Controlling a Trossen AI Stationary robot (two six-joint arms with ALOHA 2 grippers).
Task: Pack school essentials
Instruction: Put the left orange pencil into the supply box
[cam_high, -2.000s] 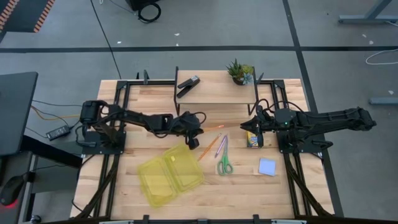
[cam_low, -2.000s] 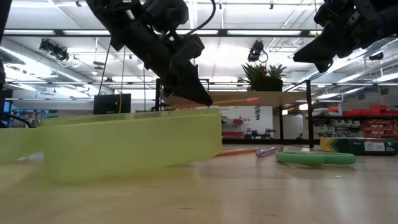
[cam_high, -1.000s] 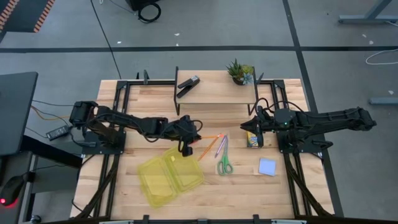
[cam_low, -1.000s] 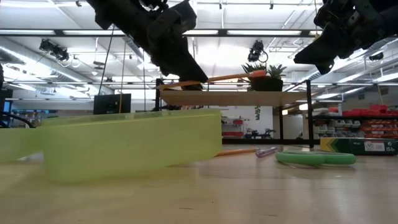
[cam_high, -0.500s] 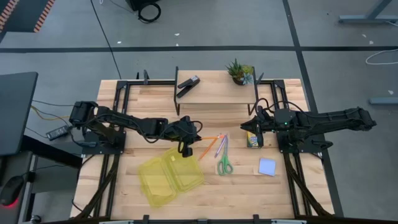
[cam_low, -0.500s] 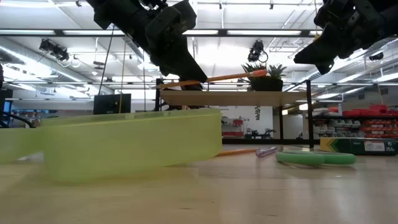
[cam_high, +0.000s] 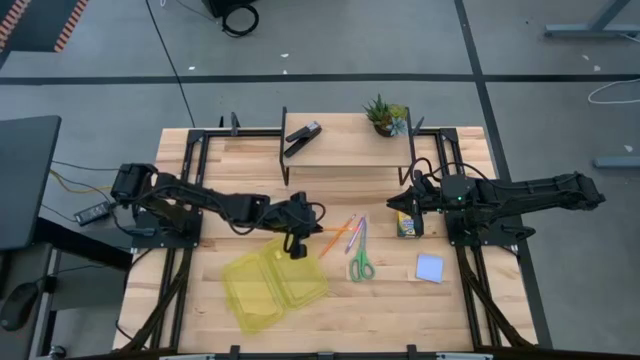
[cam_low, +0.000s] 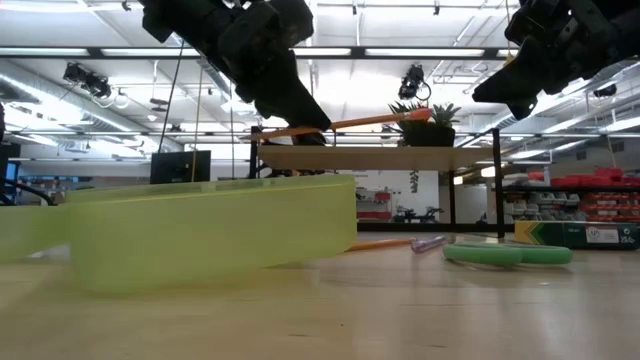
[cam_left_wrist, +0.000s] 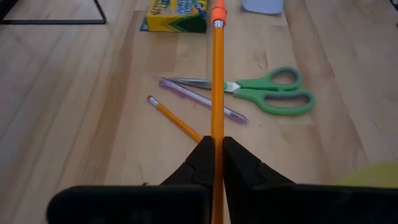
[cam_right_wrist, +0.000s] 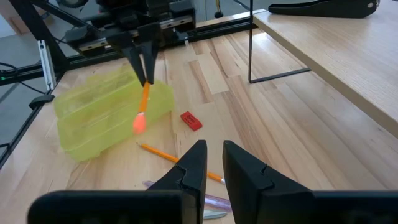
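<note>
My left gripper (cam_high: 297, 243) is shut on an orange pencil (cam_low: 360, 125), above the far rim of the open yellow-green box (cam_high: 272, 285). The pencil's pink eraser end (cam_right_wrist: 139, 122) points toward the table's right. On the table lie a second orange pencil (cam_left_wrist: 174, 118), a purple pen (cam_left_wrist: 199, 99), green-handled scissors (cam_left_wrist: 261, 96), a red eraser (cam_right_wrist: 191, 120) and a pale blue notepad (cam_high: 430, 267). My right gripper (cam_right_wrist: 215, 152) hovers over the crayon box (cam_high: 407, 224), fingers narrowly open. My left gripper pinches the orange pencil's shaft (cam_left_wrist: 217, 134) between its two fingers (cam_left_wrist: 239, 165), roughly a quarter of the way from the plain end. The fingers slant down from above. The pencil is lifted clear and nearly level, its eraser end (cam_low: 420, 116) slightly higher.
A raised wooden shelf (cam_high: 345, 150) at the far side carries a black stapler (cam_high: 303, 137) and a small potted plant (cam_high: 385, 115). Its thin black legs (cam_right_wrist: 250, 43) stand on the table. Bare wood lies near the front edge, right of the box.
My left gripper has drifted a little toward the table's near edge, closer to the yellow-green box, carrying the pencil with it. The pencil stays nearly level and held.
</note>
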